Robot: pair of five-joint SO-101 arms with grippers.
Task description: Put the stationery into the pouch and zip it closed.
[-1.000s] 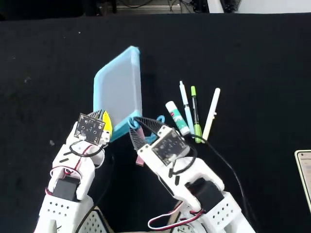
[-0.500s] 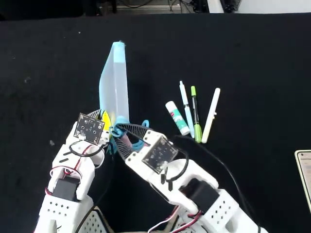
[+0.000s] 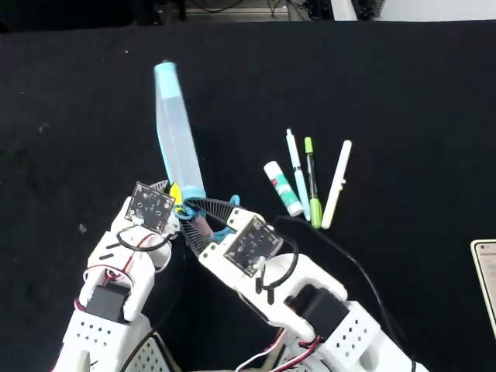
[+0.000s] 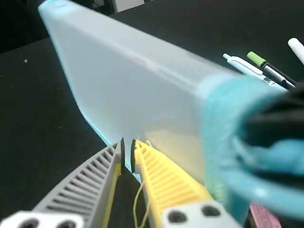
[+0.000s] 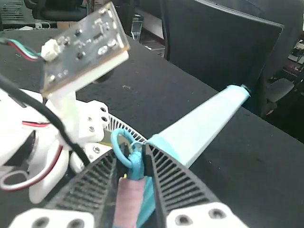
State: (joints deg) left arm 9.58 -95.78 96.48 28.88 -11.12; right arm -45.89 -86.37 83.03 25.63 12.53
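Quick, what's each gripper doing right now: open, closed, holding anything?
Left gripper: closed, empty, beside the pouch.
Right gripper: closed on the zipper pull at the pouch's end.

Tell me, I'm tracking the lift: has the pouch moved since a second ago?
Yes. The pouch turned up on edge, its far end swinging left, away from the green pen.

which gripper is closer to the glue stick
Right. The right gripper clamps the pouch's near end, on the side facing the glue stick; the left gripper is by that same end, on the side away from it.
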